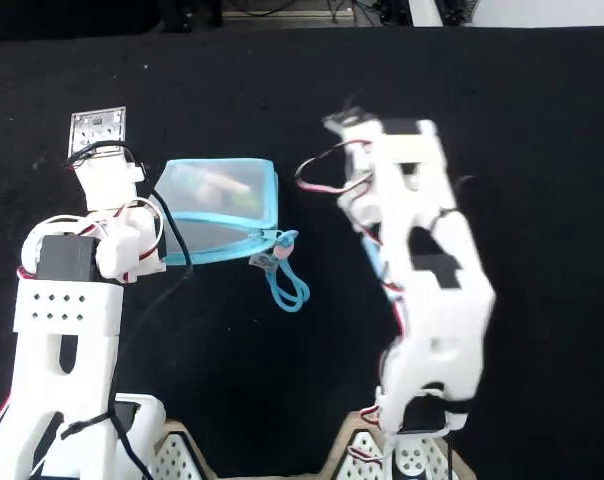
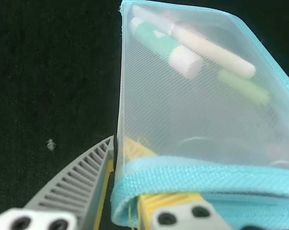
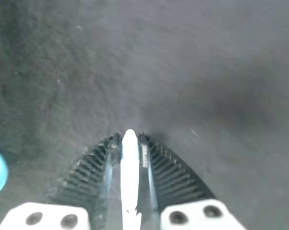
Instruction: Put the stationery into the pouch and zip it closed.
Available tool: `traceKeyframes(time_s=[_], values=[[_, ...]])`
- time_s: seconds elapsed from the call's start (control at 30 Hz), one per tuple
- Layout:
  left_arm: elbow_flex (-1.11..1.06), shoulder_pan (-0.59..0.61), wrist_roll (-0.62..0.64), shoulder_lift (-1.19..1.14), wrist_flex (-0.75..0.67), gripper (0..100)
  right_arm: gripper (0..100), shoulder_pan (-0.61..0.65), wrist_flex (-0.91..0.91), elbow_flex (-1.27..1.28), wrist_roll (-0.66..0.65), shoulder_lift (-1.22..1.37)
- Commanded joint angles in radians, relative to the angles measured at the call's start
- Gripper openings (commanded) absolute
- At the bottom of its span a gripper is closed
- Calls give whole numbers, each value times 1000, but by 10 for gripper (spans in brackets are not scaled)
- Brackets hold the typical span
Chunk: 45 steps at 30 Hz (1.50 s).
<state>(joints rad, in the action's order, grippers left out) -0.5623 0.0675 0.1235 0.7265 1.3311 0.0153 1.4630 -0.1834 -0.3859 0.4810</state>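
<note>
A translucent pouch (image 1: pixel 220 205) with teal trim lies on the black table, its zip pull (image 1: pixel 278 243) and teal cord loop (image 1: pixel 288 286) at its near right corner. Through the mesh (image 2: pixel 192 110) I see a green-and-white marker (image 2: pixel 166 47), a cream pen (image 2: pixel 216 53) and a pale green piece (image 2: pixel 242 86). My left gripper (image 2: pixel 118 143) is shut on the pouch's left edge (image 1: pixel 154 215), grey finger outside, yellow finger behind the mesh. My right gripper (image 3: pixel 129 138) is low over the table right of the pouch (image 1: pixel 344 125), shut on a slim white pen (image 3: pixel 129 172).
A small metal plate (image 1: pixel 98 126) is mounted on the left arm's wrist. Both arm bases stand at the front edge. The black cloth (image 1: pixel 522 150) spreads wide to the right and behind the pouch.
</note>
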Motion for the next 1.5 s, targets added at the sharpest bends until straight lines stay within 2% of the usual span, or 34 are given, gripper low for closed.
traceKeyframes(time_s=[0.0, 0.23, 0.47, 0.7, 0.83, 0.93, 1.13, 1.33, 1.47], values=[[-2, 16, 2, -6, 2, 33, 11, -5, 11, 67, 15, -291], [-2, 16, 2, -6, 2, 33, 11, 100, -49, 269, 21, -656], [-2, 16, 2, -6, 2, 33, 11, 164, -52, 337, 25, -946], [-2, 16, 2, -6, 2, 33, 11, 219, -104, 325, 235, -1193], [-2, 16, 2, -6, 2, 33, 11, 293, -258, 424, 408, -1308], [-2, 18, 2, -6, 3, 33, 11, 330, -402, 529, 473, -1388], [-4, 18, 2, -6, 3, 33, 11, 333, -609, 685, 482, -1584], [-4, 18, 2, -6, 2, 33, 11, 334, -641, 717, 482, -1710], [-4, 18, 2, -6, 2, 33, 11, 413, -664, 717, 482, -1756]])
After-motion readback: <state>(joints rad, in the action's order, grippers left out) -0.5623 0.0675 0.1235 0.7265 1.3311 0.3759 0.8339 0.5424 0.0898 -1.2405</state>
